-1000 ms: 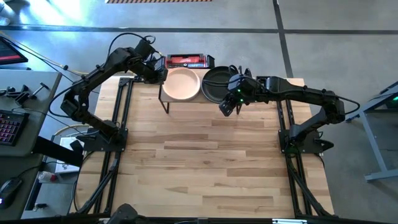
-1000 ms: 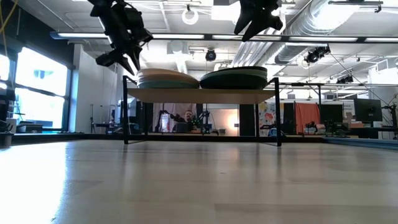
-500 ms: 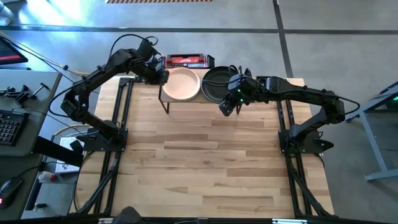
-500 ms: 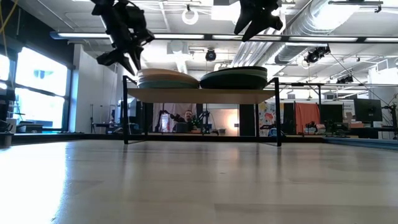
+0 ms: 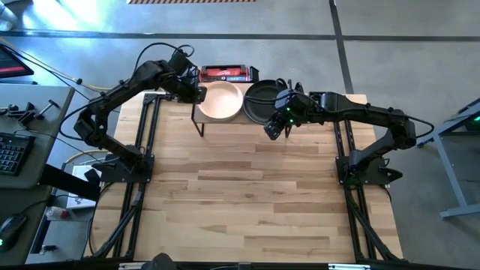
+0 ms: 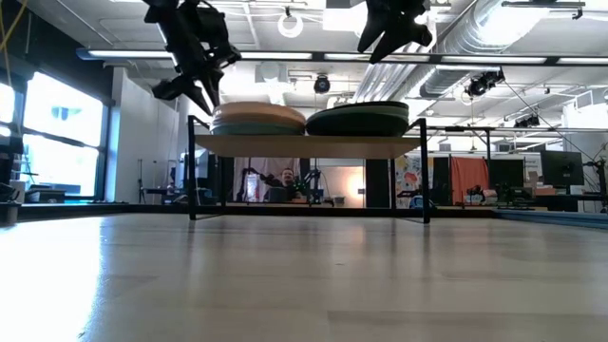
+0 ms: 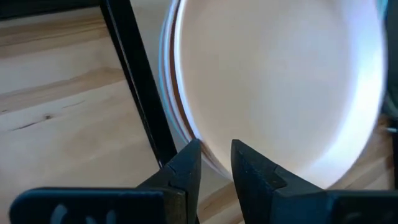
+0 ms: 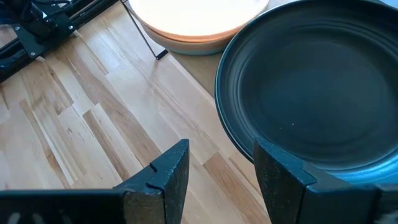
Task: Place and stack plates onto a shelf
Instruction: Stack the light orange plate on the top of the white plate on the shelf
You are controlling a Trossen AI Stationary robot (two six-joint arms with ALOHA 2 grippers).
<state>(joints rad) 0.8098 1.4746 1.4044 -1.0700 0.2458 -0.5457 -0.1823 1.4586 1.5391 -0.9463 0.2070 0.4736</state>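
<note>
Both plate stacks sit on the shelf at the worktop's far edge: peach-topped stack, black-topped stack. My left pincer is narrowly parted, empty, at the peach rim; my right pincer is partly open, empty. Plates look stiff, slippery, breakable; grip rims.

Two plate stacks, one shelf, two arms.

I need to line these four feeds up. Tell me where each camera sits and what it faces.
High view: above the table, looking straight down; both arms, shelf, left claw, right claw.
Low view: at tabletop height, looking level under the shelf; arms enter from above.
Left wrist view: on the left arm, facing the peach plate past its own fingers.
Right wrist view: on the right arm, facing the black plate.
Both wrist views share the peach plate.
</note>
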